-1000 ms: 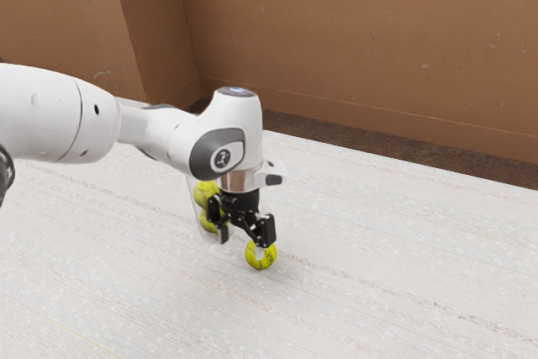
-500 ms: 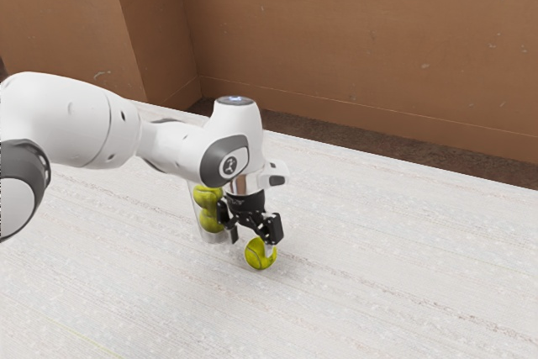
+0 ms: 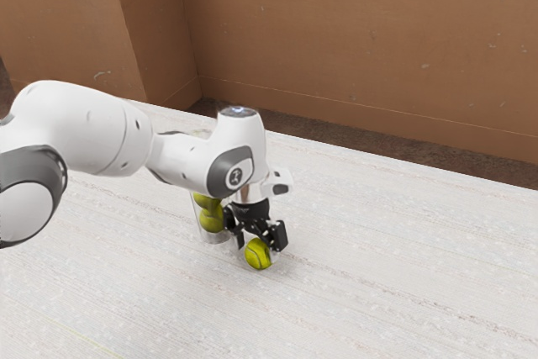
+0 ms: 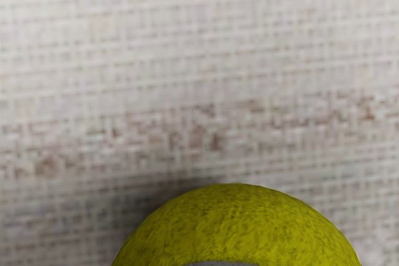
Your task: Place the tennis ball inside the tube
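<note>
My gripper (image 3: 259,246) is low over the table in the exterior view, open, with its fingers on either side of the loose tennis ball (image 3: 258,254). That yellow-green ball rests on the table. In the wrist view the same ball (image 4: 240,228) rises from the lower edge, close under my hand. Just beside the gripper, toward the exterior view's left, a clear tube (image 3: 216,239) stands upright with two tennis balls (image 3: 211,219) visible inside, one above the other. My hand and arm partly cover the tube's upper part.
The pale, streaked table (image 3: 395,292) stretches around the ball and tube. Brown walls (image 3: 353,48) rise beyond its far edge. The tube stands close to the gripper's side.
My hand has moved down and slightly toward the exterior view's right, bringing the fingers lower around the loose ball. The ball and tube have stayed in place.
</note>
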`<action>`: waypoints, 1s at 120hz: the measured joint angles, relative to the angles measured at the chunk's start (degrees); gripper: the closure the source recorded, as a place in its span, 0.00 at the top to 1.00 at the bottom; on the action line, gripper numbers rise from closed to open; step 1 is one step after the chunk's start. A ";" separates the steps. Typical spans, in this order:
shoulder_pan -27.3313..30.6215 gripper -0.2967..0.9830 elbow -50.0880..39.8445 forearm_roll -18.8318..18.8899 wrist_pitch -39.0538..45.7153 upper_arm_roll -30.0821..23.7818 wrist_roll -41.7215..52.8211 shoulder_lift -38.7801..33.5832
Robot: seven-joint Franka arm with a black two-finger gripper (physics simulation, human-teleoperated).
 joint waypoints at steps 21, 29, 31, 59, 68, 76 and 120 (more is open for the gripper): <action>-0.08 0.77 -0.70 -0.19 1.05 0.00 0.44 0.18; -0.08 0.77 -0.83 -0.24 1.27 0.00 0.56 0.16; -0.08 0.77 -0.85 -0.25 1.31 0.00 0.59 0.17; -0.37 0.60 -0.89 -0.12 1.61 0.00 0.46 0.18; -0.35 0.57 -0.89 -0.07 1.66 0.00 0.38 0.12; -0.35 0.56 -0.89 0.03 1.70 0.00 0.26 0.10; -2.09 0.49 0.32 5.29 -6.60 1.33 -1.34 -15.19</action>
